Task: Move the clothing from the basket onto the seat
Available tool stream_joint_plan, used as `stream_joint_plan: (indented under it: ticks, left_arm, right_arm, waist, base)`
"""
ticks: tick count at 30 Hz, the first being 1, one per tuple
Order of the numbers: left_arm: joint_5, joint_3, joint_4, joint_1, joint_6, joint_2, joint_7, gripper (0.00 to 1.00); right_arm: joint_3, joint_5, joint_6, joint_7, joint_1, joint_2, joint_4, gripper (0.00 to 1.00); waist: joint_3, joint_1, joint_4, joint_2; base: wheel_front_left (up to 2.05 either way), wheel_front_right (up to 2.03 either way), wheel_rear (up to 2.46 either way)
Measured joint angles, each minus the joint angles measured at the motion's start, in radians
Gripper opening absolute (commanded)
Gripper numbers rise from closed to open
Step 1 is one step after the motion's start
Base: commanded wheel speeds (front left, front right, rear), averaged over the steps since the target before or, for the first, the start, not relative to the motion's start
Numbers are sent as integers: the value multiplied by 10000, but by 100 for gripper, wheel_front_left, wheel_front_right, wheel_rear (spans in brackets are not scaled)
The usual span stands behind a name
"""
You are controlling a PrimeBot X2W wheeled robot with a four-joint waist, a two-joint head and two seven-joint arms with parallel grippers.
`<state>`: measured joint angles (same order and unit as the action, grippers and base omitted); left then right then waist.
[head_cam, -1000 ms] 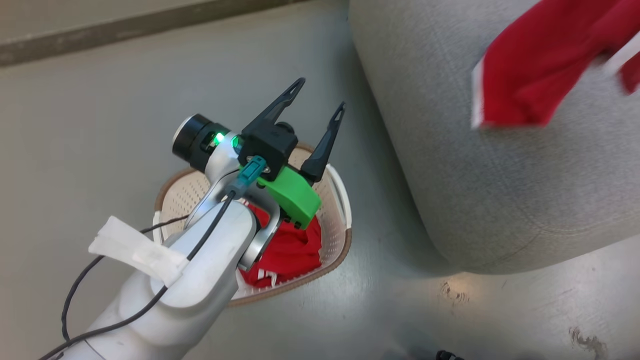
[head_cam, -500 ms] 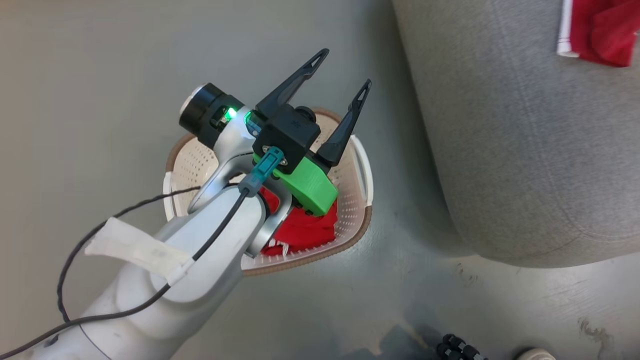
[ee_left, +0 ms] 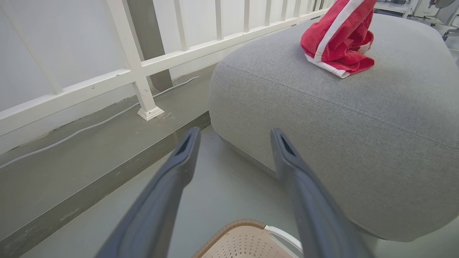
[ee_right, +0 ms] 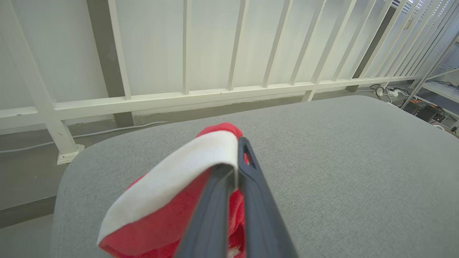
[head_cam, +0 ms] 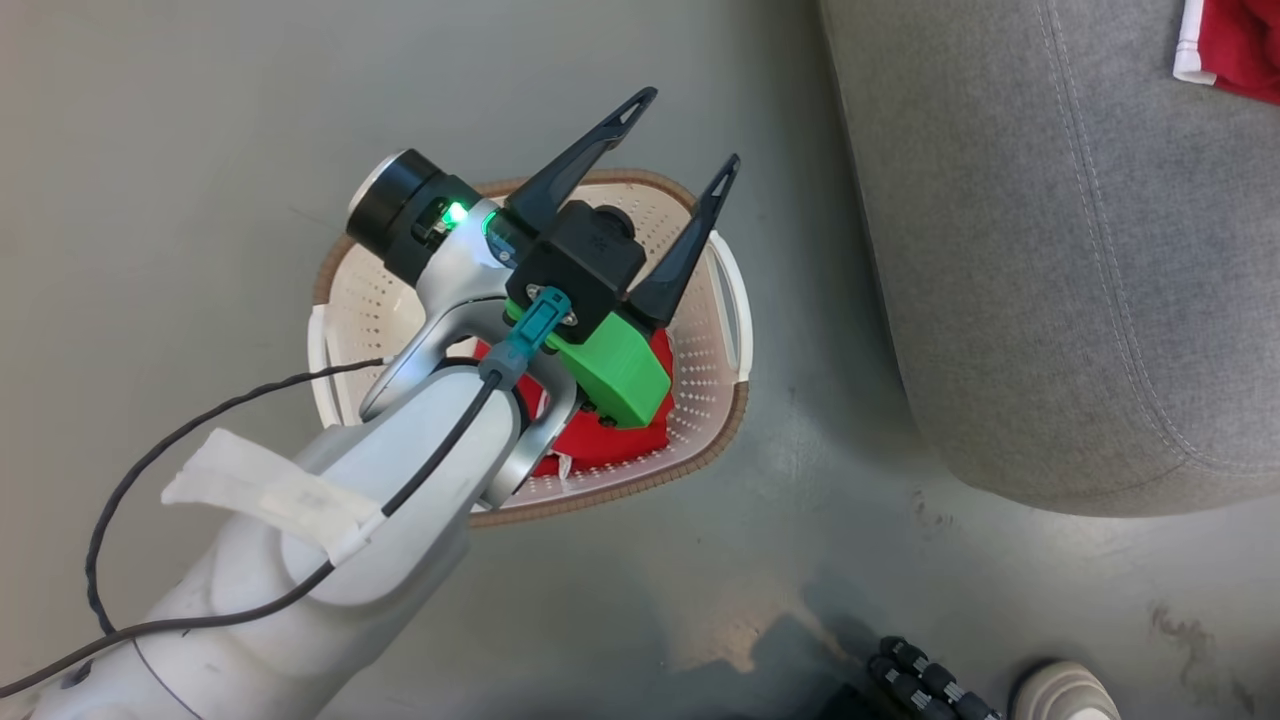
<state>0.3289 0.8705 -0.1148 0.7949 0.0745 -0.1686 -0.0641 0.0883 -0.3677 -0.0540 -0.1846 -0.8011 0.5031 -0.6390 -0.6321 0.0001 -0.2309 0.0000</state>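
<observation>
Turned further with the robot, the head view now has the left gripper (head_cam: 690,128) drawn back squarely over the small cream perforated plastic basket (head_cam: 700,380), its fingers spread wide and empty. Bright red soft fabric clothing (head_cam: 600,440) lies bunched inside, probably the next pick. Rightward, over the large grey upholstered seat (head_cam: 1000,300), the right gripper (ee_right: 235,157) stays clenched on a red white-trimmed garment (ee_right: 161,215), lowered there but not yet released.
</observation>
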Motion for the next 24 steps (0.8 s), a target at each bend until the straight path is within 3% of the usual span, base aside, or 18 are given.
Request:
stream_joint_plan:
  ticks: [12, 13, 15, 16, 24]
  left_arm:
    - [-13, 42, 63, 0, -40, -121, 104, 100]
    - [-13, 42, 63, 0, -40, -121, 104, 100]
    - [-13, 42, 77, 0, -40, -140, 105, 100]
    - [-13, 40, 82, 0, -40, -151, 105, 100]
    - [-6, -8, 73, -11, -40, -297, 90, 100]
  right_arm:
    - [-449, -132, 174, -148, 327, -1149, -1300, 0]
    - [-449, -132, 174, -148, 327, -1149, -1300, 9]
    - [-456, -132, 176, -199, 327, -1156, -1450, 51]
    - [-460, -132, 184, -249, 328, -1166, -1509, 100]
    - [-633, -4, 364, -502, 365, -1237, -1797, 100]
  waist:
    - [-160, 0, -213, 0]
    - [-160, 0, -213, 0]
    - [-153, 0, -243, 0]
    - [-147, 0, -259, 0]
    - [65, 0, -430, 0]
  base:
    - [0, 0, 0]
    - [0, 0, 0]
    - [0, 0, 0]
    - [0, 0, 0]
    - [0, 0, 0]
